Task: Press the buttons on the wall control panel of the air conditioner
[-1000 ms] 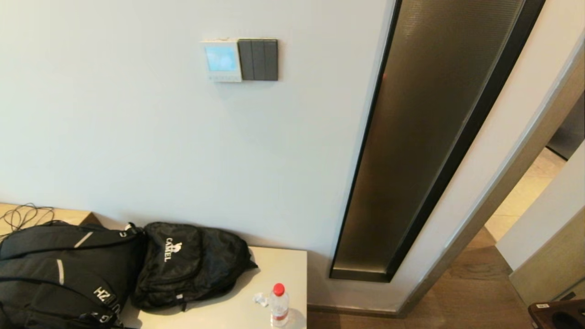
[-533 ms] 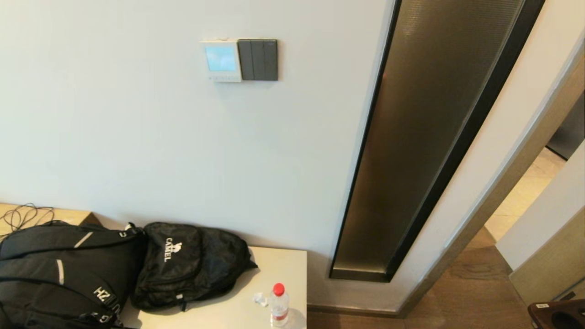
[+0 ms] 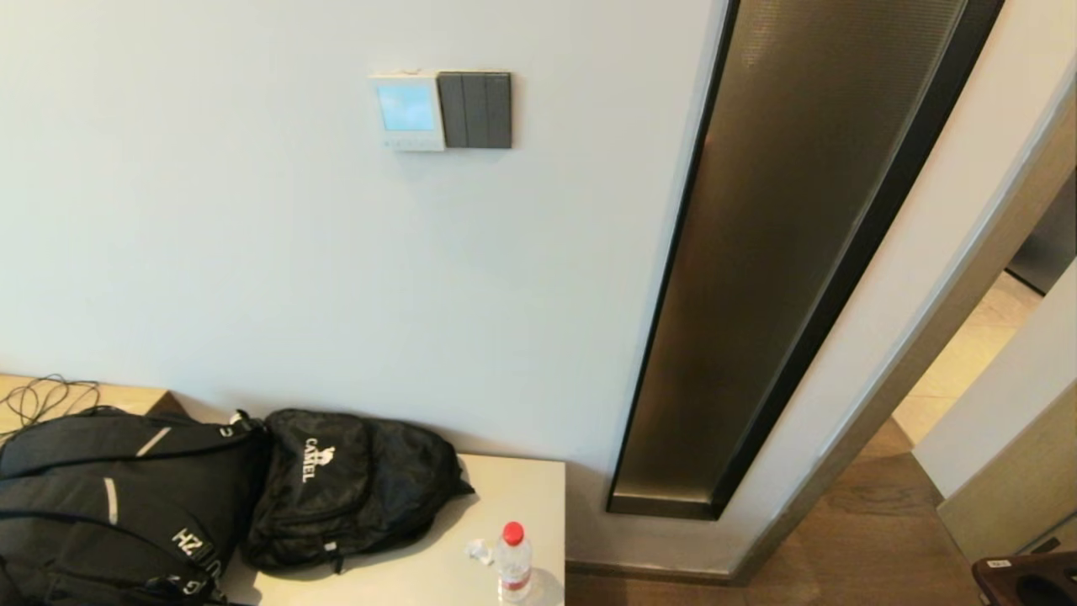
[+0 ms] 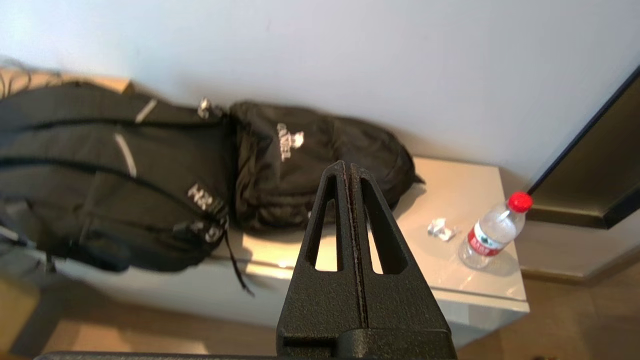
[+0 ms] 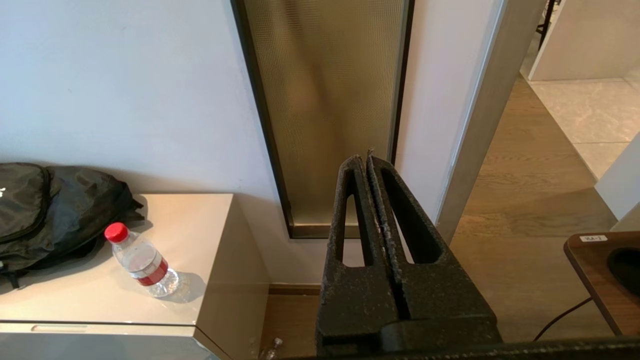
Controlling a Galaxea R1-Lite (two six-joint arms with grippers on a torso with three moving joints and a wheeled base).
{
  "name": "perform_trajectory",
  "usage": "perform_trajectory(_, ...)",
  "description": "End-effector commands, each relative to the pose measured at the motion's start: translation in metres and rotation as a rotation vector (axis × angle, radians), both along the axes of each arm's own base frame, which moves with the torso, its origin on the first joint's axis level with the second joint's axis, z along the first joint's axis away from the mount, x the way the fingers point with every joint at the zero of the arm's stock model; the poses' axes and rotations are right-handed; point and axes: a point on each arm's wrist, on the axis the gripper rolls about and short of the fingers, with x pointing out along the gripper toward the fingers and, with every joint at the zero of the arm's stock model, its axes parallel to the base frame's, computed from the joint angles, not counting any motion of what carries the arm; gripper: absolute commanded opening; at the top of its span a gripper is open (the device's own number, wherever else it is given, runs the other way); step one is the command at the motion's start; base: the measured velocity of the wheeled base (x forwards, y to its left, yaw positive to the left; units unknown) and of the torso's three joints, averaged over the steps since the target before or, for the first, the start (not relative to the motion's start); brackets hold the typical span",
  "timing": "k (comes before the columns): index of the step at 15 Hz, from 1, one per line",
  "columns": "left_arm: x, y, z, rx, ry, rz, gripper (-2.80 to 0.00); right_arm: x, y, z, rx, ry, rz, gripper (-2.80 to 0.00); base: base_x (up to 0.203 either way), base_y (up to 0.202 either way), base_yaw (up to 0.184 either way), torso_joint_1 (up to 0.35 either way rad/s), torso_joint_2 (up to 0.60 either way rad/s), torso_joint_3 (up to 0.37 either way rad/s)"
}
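Note:
The air conditioner's wall control panel [image 3: 407,111] is a small white square on the wall, its screen lit blue. The buttons [image 3: 408,144] form a pale row along its lower edge. A dark grey three-rocker switch plate [image 3: 475,110] sits right beside it. Neither gripper shows in the head view. My left gripper [image 4: 346,167] is shut and empty, low down, pointing at the backpacks and cabinet. My right gripper [image 5: 364,159] is shut and empty, low down, pointing at the bronze glass strip. Both are far below the panel.
A beige cabinet [image 3: 471,572] stands against the wall with two black backpacks [image 3: 345,488] and a red-capped water bottle [image 3: 513,562] on it. A tall bronze glass strip [image 3: 782,252] runs down the wall. A wooden table corner [image 3: 1026,581] is at the lower right.

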Motion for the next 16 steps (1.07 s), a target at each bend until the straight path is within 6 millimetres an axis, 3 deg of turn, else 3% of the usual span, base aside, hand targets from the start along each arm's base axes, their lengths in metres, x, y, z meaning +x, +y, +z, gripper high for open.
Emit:
perform_trajectory(1,-0.0074,-0.0002,-0.0034,0.009,-0.084,-0.018,-2.8,0.0001,0.0,0.0001,0.0,0.001,0.001,-2.8,0.0,0.0,0.0,0.0,0.0,0.0)
perform_trajectory(16,-0.01,-0.0001,-0.0083,-0.017,-0.121,-0.023,-2.8,0.0001,0.0,0.0001,0.0,0.001,0.001,-2.8,0.0,0.0,0.0,0.0,0.0,0.0)
